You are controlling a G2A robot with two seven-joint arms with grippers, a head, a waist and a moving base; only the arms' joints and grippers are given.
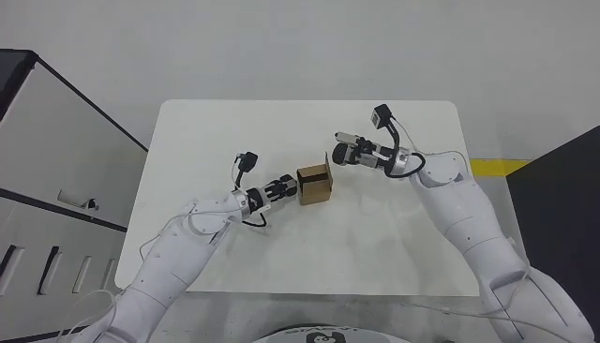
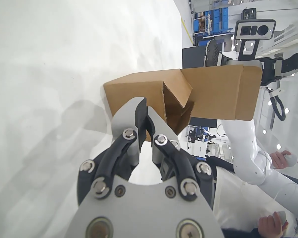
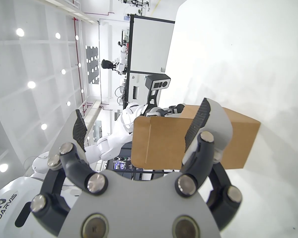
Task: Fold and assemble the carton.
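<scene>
Left claw (image 2: pixel 144 111) rests shut against the carton (image 2: pixel 213 92) wall mid-way across the surface (image 1: pixel 394 249); right claw (image 3: pixel 141 111), spread beside the raised lid flap (image 2: pixel 247 92), should probably press it down squarely against that steadying touch.

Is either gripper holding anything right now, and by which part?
The left gripper is shut against the outside of a side panel, holding nothing; the right gripper is open, holding nothing.

Nothing legible on the carton for you to read at this moment. The carton (image 1: pixel 315 185) shows you plain brown board on every face in view, with no label, number or marking on it.
</scene>
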